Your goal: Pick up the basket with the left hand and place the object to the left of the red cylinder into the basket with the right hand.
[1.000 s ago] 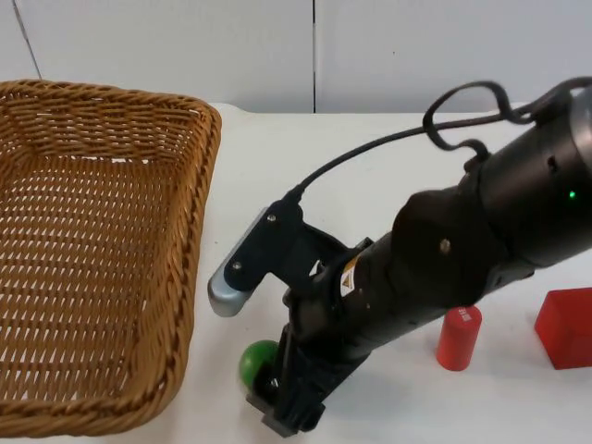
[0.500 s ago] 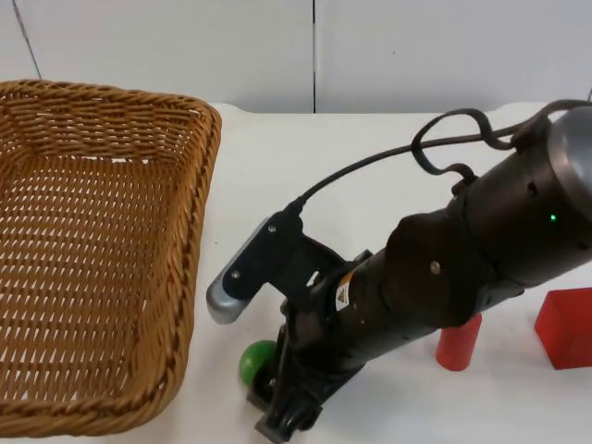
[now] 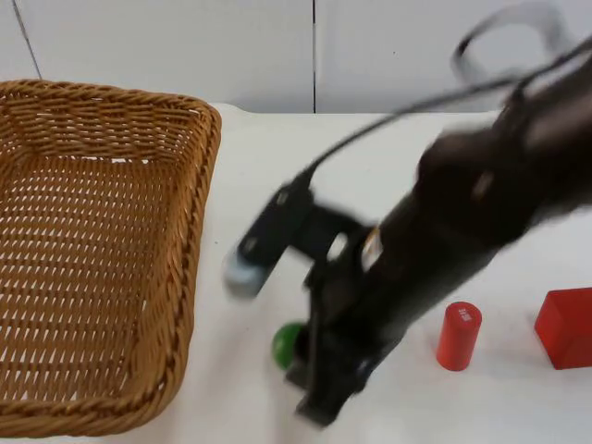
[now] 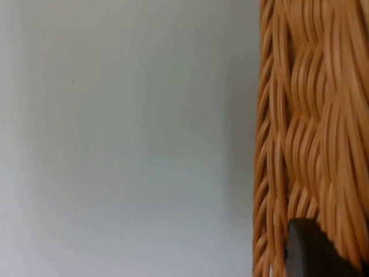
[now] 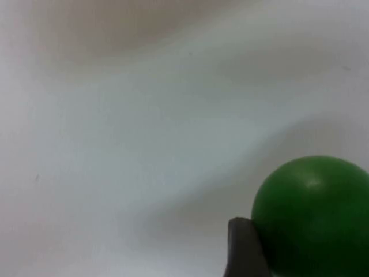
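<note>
Gripping the smooth green ball (image 3: 288, 344), the right pincer (image 3: 310, 365) hangs beside the woven wicker basket (image 3: 102, 250).

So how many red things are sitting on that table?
2. A red cylinder stands upright near the front, right of the green ball. A red block sits further right, at the edge. The right arm could hide others.

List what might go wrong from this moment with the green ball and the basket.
1. The green ball is held between the right pincer's fingertips; being round, it may slip free as the arm swings.
2. The basket stands close by, so the ball may strike its rim.
3. The red cylinder stands near the arm and may topple.
</note>
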